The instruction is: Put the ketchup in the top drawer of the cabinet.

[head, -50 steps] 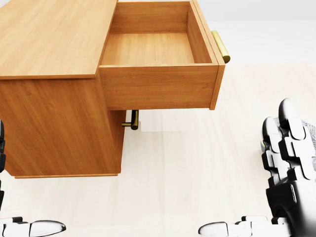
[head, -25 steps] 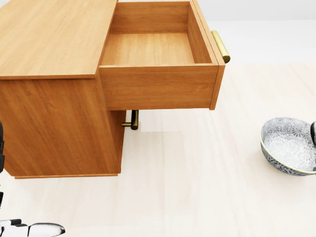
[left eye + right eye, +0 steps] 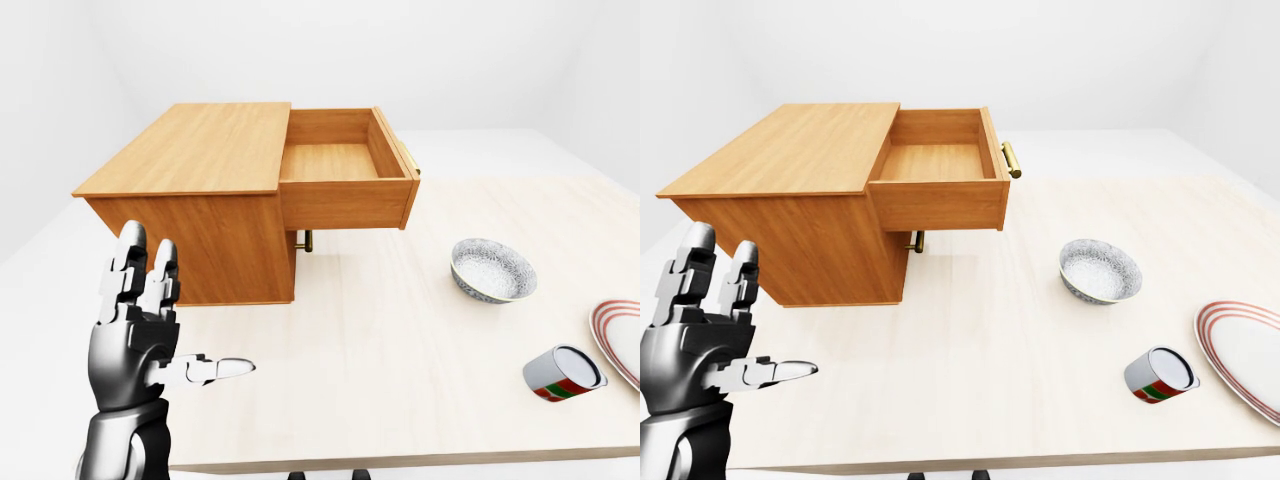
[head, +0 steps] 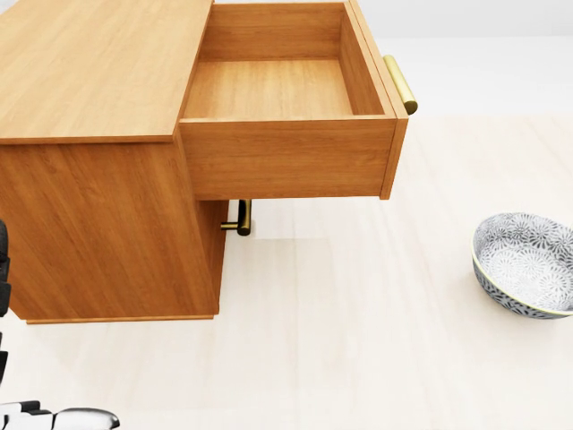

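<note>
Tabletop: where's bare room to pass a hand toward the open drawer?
Bare tabletop between the cabinet and the bowl, and under the open top drawer, itself empty. Crowded at the view's right: can beside plate.

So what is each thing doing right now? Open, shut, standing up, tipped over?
top drawer: pulled out, nothing inside
lower drawer: shut, only its brass handle shows
bowl: upright, looks empty
can: standing upright
plate: flat on the table, partly cut off
left hand: raised, fingers open, holding nothing
ketchup: not in view
right hand: not in view
</note>
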